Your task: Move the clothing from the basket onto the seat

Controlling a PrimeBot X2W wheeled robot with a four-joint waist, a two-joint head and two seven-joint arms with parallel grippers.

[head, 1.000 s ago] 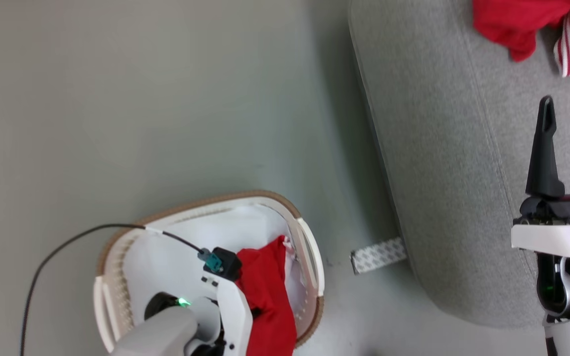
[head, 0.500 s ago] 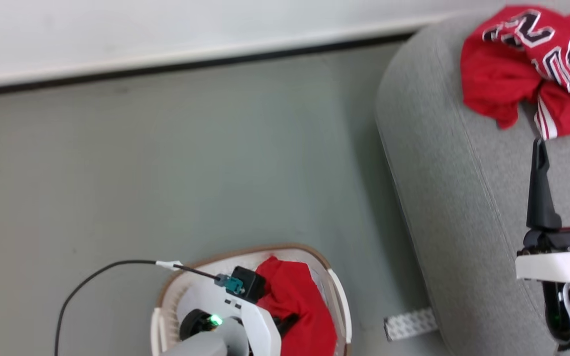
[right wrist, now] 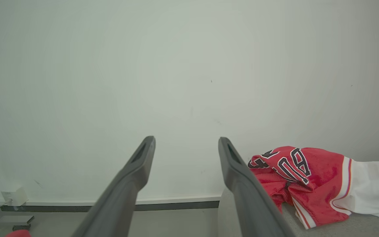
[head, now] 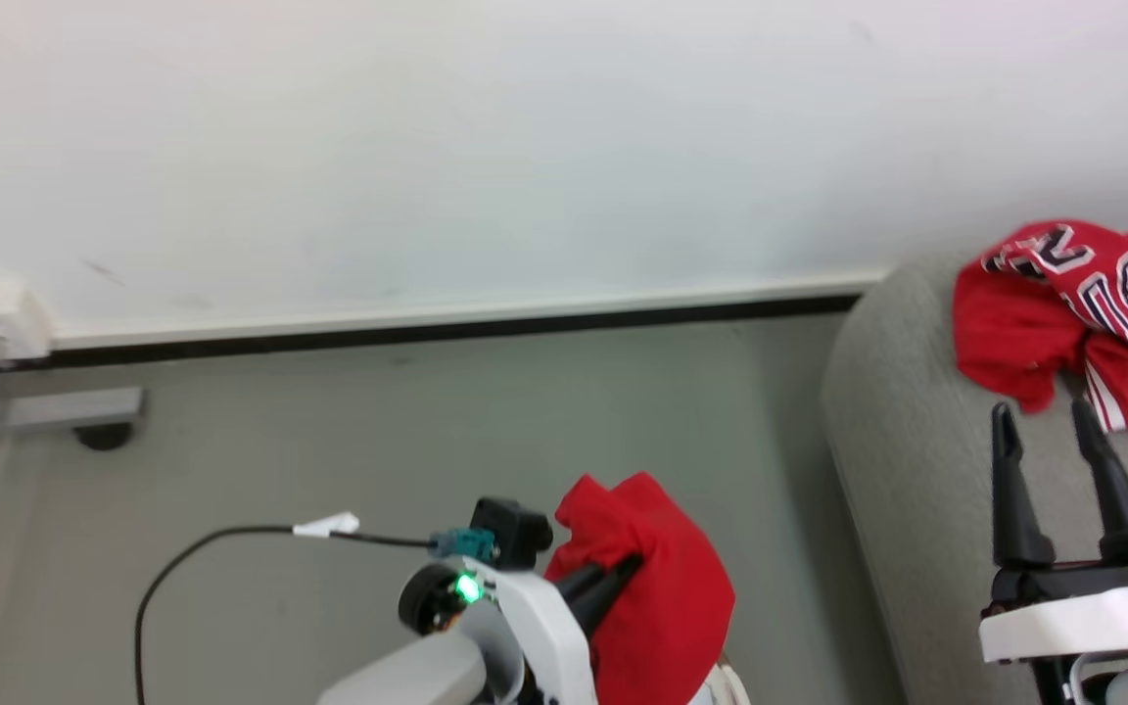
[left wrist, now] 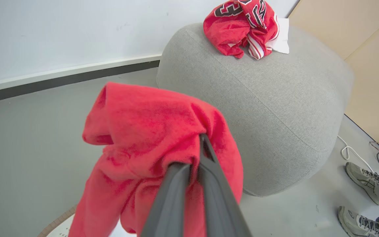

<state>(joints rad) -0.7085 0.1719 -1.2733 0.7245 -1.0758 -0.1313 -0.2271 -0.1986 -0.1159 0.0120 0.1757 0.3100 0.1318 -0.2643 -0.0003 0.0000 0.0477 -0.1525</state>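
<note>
L gripper (head: 613, 576) clenched on red piece (left wrist: 150, 131); cloth hangs off left side of seat (head: 907, 441), not over it yet. R gripper (head: 1041, 411) released, empty, over seat's near part. Jersey (head: 1063, 294) + white piece (right wrist: 370, 187) lie on seat's far part. Tip: carry high so trailing hem clears seat edge; let go only w/ cloth over bare patch nr jersey.

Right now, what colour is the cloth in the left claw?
The cloth is plain red, clearest in the left wrist view.
</note>
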